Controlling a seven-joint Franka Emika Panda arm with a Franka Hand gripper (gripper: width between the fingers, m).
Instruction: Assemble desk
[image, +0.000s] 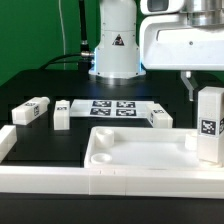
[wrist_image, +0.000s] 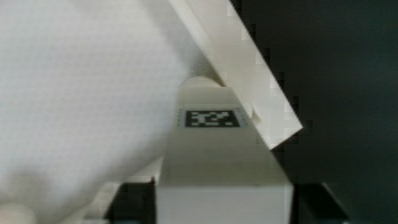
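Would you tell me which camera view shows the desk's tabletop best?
The exterior view: the tabletop shows nearly whole, raised rim included. The wrist view gives only part of the tabletop, close up.

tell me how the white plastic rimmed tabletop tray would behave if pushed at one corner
The white plastic rectangular tabletop tray looks moulded with a raised rim, so it is probably stiff. It lies flat and low, so it would likely slide or pivot rather than tip. Its smooth surface may be slippery.
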